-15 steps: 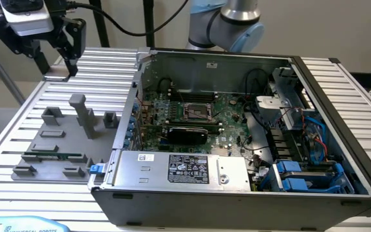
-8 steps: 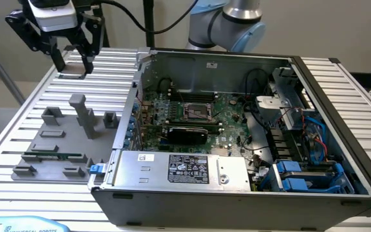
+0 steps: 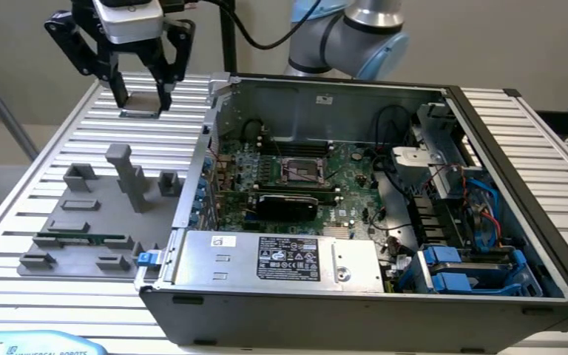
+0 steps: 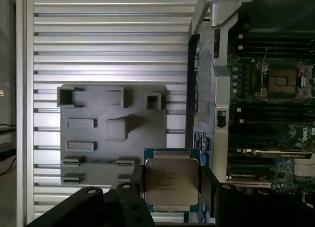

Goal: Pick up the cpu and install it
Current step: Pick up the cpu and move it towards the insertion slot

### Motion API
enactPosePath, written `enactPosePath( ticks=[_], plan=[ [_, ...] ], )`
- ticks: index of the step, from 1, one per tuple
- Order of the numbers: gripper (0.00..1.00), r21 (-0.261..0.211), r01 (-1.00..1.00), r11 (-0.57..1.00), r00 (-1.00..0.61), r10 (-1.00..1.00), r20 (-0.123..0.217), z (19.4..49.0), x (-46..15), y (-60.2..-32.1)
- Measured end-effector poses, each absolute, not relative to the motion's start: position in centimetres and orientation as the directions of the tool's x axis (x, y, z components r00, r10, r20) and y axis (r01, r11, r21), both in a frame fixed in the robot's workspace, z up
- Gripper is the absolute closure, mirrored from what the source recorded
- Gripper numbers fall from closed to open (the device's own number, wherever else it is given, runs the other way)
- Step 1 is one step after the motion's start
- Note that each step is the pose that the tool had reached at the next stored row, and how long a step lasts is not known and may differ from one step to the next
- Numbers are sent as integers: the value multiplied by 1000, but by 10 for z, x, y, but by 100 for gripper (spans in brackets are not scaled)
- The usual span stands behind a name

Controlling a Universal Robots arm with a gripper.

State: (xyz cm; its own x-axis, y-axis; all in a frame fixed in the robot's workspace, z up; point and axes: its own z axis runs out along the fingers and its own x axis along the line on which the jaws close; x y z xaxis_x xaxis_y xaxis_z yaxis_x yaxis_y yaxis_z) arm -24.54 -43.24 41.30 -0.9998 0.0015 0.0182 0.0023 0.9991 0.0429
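The cpu (image 4: pixel 171 182) is a flat square chip with a silvery-beige metal top and a green edge. My gripper (image 4: pixel 171 172) is shut on it, one dark finger (image 4: pixel 136 185) on each side. In the exterior view the gripper (image 3: pixel 143 103) hangs over the slatted table at the back, on that view's left, with the cpu (image 3: pixel 141 112) level between its tips. The bare cpu socket (image 3: pixel 304 171) sits on the motherboard inside the open computer case (image 3: pixel 521 222), off to one side of the gripper. The wrist view shows the socket (image 4: pixel 283 81) too.
A grey fixture plate (image 3: pixel 86 214) with upright blocks lies on the slatted table (image 3: pixel 27 185) beside the case; a green memory stick (image 3: pixel 82 239) rests on it. The case wall (image 3: pixel 210 118) stands between gripper and motherboard. A power supply (image 3: pixel 279 257) and cables (image 3: pixel 432 192) crowd the case.
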Motion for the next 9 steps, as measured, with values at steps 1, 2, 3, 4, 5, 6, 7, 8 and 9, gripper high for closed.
enactPosePath(
  ticks=[1,2,3,4,5,6,7,8,9],
  plan=[
    [45,43,2,999,-1000,1,18,413,-241,-432],
    [45,43,2,999,-1000,2,19,414,-236,-432],
    [45,43,2,999,-1000,1,19,414,-232,-432],
    [45,44,2,999,-1000,1,19,414,-227,-432],
    [45,44,2,999,-1000,2,19,414,-222,-432],
    [45,44,2,999,-1000,1,19,414,-218,-432],
    [45,44,2,999,-1000,1,19,414,-213,-432],
    [45,44,2,999,-1000,1,19,414,-209,-432],
    [45,45,2,999,-1000,1,19,414,-204,-432]
  ],
)
